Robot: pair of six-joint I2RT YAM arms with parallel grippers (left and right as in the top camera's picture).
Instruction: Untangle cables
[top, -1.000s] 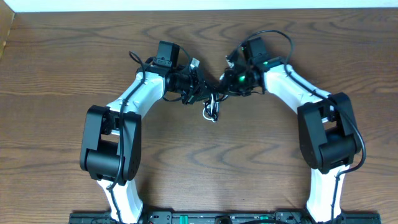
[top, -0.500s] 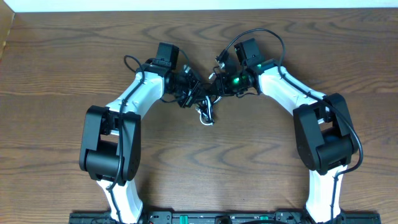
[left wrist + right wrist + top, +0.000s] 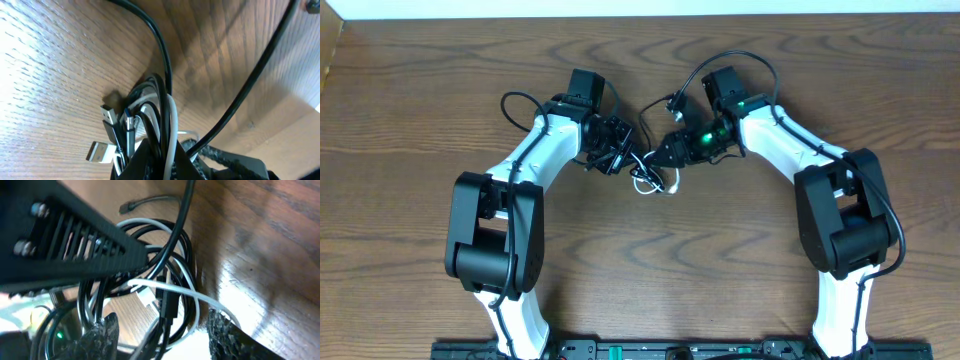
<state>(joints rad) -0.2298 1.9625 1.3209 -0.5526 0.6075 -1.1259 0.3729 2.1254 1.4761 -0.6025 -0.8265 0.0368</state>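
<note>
The cables, a small knot of one white and some black cords, lie at mid table between my two wrists. My left gripper is shut on the cables. In the left wrist view white and black strands run pinched between its closed jaws, and a white USB plug hangs beside them. My right gripper is open. In its own view its fingertips stand wide apart on either side of the cable loops, gripping none of them.
The left arm's own thicker black cord loops out over the wooden table, and the right arm's cord arches behind its wrist. In the right wrist view the left gripper's black finger crosses the upper left.
My right gripper has opened and let go of the cables. Both wrists have swung slightly left and nearer the table front, and the bundle has moved with the left gripper.
</note>
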